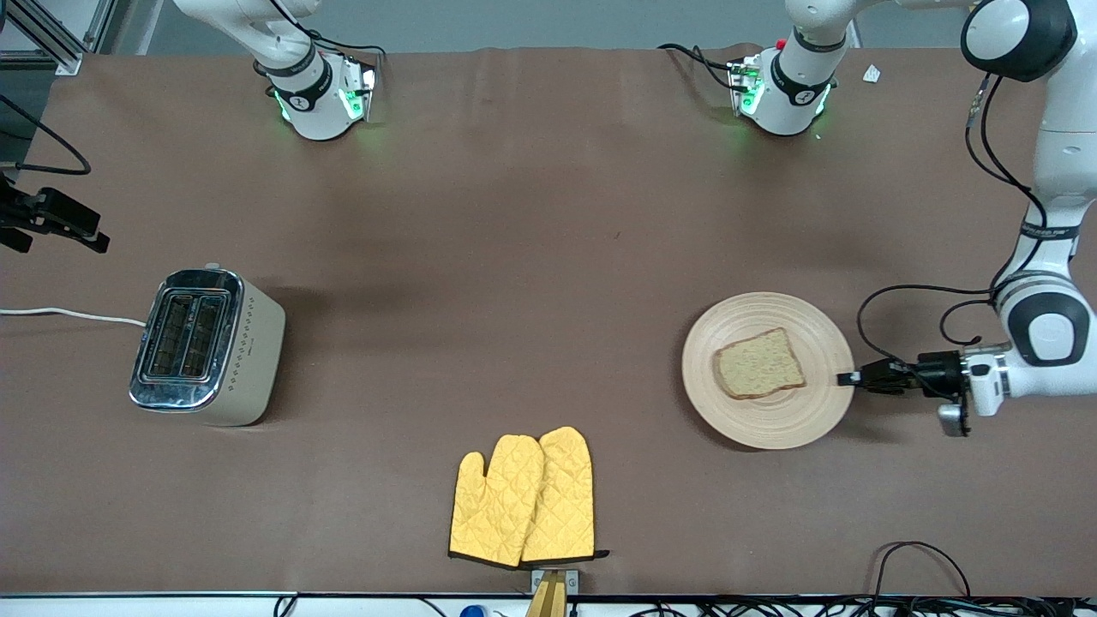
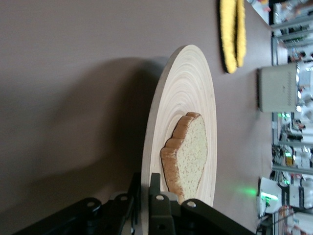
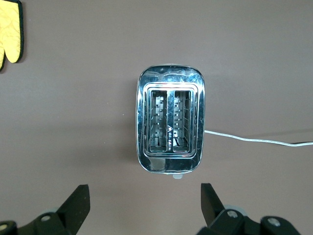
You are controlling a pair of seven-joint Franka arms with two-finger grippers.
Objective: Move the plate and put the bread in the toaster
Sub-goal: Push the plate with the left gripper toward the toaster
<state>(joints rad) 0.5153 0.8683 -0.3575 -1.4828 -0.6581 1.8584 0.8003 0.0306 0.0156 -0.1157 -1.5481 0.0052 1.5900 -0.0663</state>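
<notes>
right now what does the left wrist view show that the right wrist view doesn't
Only the left wrist view shows the wooden plate with the bread slice on it, and the left gripper with its fingers on either side of the plate's rim.

Only the right wrist view shows down into the toaster's two empty slots, its white cord, and the open right gripper over it.

Both show the toaster, the yellow oven mitts and the brown table.

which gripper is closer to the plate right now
Left. The left gripper is clamped on the plate rim; the right gripper hangs open over the toaster.
</notes>
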